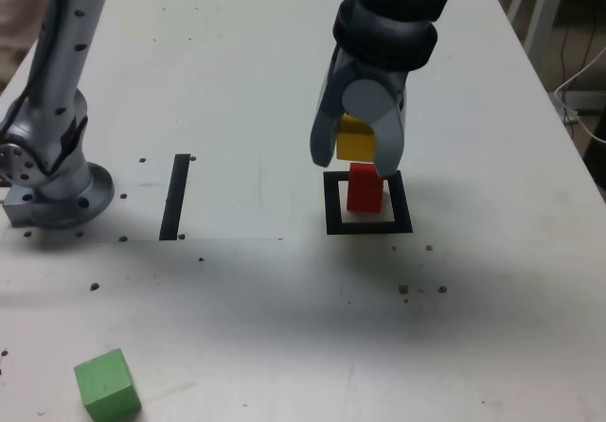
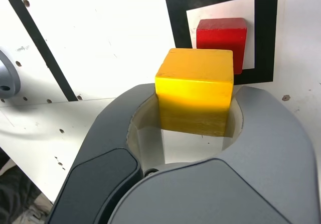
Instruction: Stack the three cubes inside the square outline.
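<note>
Pincer: the pincer [image 1: 361,164] is clamped tight on the yellow cube [image 1: 356,137], its grey jaws pressed against two opposite sides, pointing down at the table [image 1: 237,91].
Yellow cube: matte, solid yellow, sharp-edged, a little darker on the shaded face; it hangs in the air right above the red cube [image 1: 365,187], and in the exterior view it is not quite touching it.
Red cube: matte red, same size as the yellow one, standing flat inside the square outline [image 1: 368,203], white showing around it in the wrist view.
Square outline: thick black frame with a white centre, slightly wider than a cube, lying on the middle of the table, toward the edge at the exterior view's right.
Black strip: a narrow straight black strip [image 1: 175,196] lies well apart from the outline, on the side of the arm's base [image 1: 57,190].
Green cube: matte green, resting alone near the table's near edge, by the corner at the exterior view's left [image 1: 106,384], far from the outline and the other two.
Table: white, speckled with small dark spots.
</note>
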`<move>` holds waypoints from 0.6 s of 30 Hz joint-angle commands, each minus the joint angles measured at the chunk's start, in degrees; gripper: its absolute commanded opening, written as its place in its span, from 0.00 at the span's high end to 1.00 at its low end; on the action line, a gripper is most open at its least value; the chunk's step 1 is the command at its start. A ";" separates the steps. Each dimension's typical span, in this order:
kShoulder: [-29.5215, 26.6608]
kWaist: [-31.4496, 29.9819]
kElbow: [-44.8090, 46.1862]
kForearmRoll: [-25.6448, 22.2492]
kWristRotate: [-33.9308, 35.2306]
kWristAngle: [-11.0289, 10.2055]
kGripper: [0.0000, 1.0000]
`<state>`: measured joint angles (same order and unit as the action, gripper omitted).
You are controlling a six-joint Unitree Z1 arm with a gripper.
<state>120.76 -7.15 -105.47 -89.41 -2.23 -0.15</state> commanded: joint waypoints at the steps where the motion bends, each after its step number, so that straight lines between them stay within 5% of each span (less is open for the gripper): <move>1: 0.62 0.12 -0.25 -0.77 0.12 0.57 0.71; 18: 3.40 1.65 -2.42 -0.64 -0.70 2.96 0.71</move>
<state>123.59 -5.83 -107.51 -89.30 -2.66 2.64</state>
